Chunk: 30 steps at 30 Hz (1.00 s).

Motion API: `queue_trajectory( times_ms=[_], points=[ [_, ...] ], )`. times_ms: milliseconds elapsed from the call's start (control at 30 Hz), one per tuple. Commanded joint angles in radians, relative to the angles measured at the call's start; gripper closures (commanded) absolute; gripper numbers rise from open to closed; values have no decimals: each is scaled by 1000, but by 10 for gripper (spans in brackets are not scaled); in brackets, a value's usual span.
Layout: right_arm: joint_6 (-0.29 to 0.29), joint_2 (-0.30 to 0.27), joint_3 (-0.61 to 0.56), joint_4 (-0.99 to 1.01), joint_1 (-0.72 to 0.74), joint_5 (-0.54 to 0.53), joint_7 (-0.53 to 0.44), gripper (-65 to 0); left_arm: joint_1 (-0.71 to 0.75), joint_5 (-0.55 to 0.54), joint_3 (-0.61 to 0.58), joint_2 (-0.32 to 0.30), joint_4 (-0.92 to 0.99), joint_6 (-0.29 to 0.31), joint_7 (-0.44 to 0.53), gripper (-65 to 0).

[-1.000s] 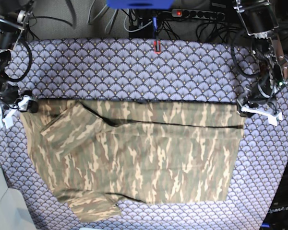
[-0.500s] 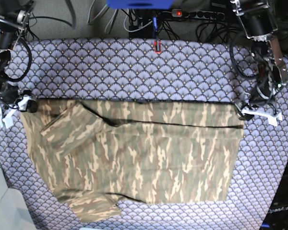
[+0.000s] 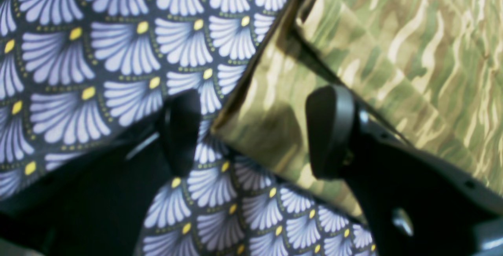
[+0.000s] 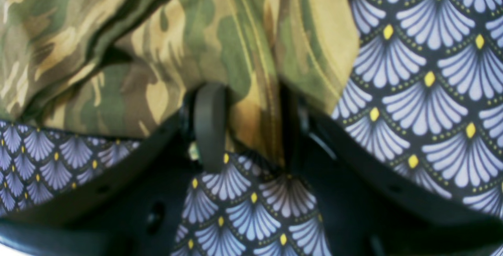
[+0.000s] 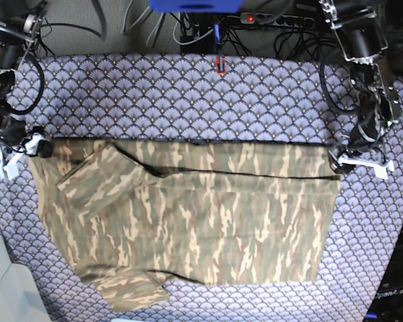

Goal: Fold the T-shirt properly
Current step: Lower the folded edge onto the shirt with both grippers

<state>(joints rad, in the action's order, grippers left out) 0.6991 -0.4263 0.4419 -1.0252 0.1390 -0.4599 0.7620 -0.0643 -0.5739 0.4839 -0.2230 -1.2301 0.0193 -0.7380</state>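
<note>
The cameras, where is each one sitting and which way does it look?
Base: high up, looking down on the T-shirt, tablecloth and both arms.
Left wrist: on the left gripper, open over the shirt's corner.
Right wrist: on the right gripper, pinching shirt cloth.
All three views share the shirt and tablecloth.

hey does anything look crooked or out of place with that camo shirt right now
Yes. The T-shirt lies unevenly: one sleeve sticks out past its near edge, and the other is folded diagonally across the body.
</note>
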Motion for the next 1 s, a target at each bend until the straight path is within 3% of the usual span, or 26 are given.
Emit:
queue_trajectory(
  times_ms=[0, 200, 400, 500, 600, 767, 967],
  points=[
    [-1, -15, -1, -5, 12, 8, 21, -210, -7, -4, -1, 1, 0, -8, -33, -416],
    [-1, -15, 1, -5, 12, 6, 20, -163, -7, -5, -1, 3, 0, -8, -42, -404],
    [-1, -15, 1, -8, 14, 6, 18, -58, -4, -5, -1, 3, -1, -8, -44, -195],
    [-1, -13, 5, -8, 14, 6, 18, -35, -2, -5, -1, 3, -1, -8, -44, -100],
    [-1, -13, 5, -11, 14, 6, 18, -30, 1, -5, -1, 3, -6, -8, -44, -44],
    [-1, -15, 5, -13, 12, 6, 18, -30, 4, -28, 3, 3, -7, -8, -45, -40],
    [-1, -16, 5, -13, 3, 5, 23, -30, 25, -177, 3, -26, -26, -8, -84, -40]
  ],
)
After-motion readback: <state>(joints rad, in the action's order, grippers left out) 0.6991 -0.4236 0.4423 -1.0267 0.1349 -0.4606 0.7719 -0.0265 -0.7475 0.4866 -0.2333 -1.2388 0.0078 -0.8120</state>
